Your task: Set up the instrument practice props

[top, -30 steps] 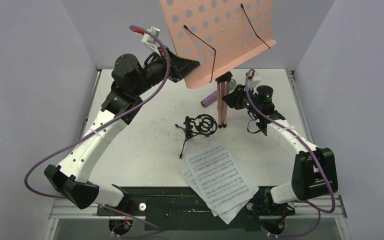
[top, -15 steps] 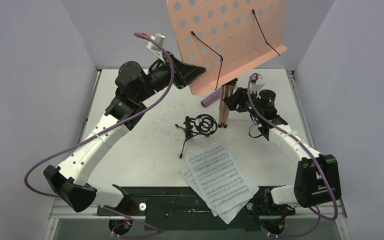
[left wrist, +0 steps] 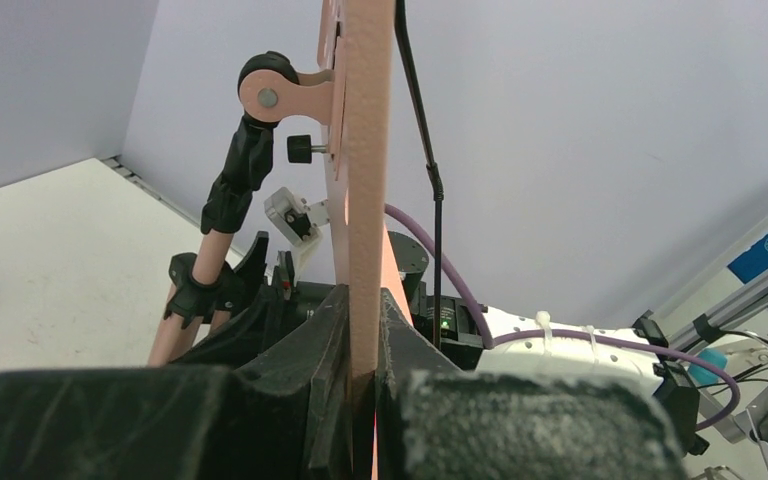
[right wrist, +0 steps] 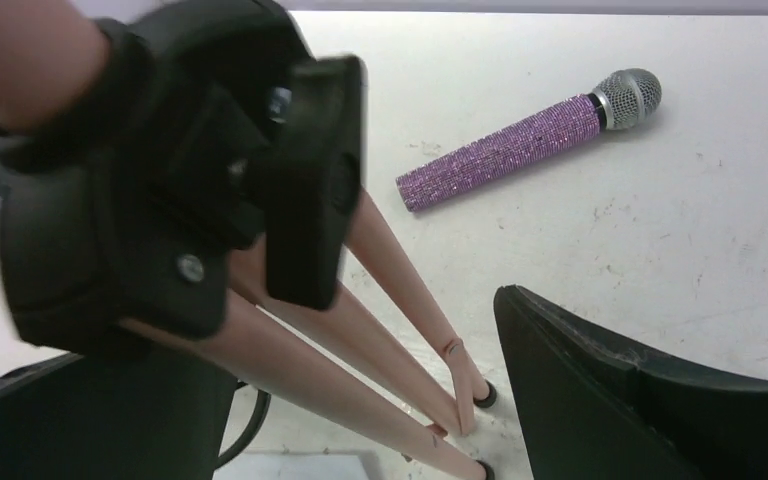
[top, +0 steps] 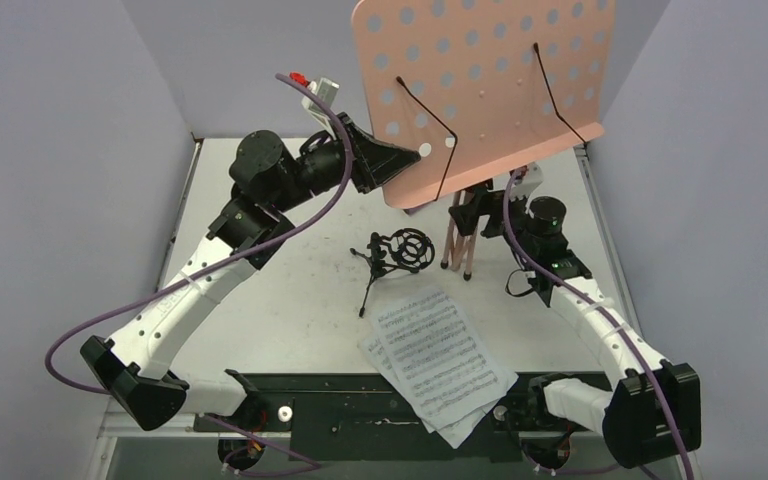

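Pink music stand (top: 490,90) runs near upright, legs down to the counter (top: 290,280); left fingers (left wrist: 310,350) pinch its plate; right fingers (right wrist: 600,380) spread round the legs. We see its top cropped.

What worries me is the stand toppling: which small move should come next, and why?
Probably close the right tool on one tripod leg and pull it outward. The legs are bunched together, the left tool clamps the pink music stand's desk edge, and the right tool stands open beside the legs.
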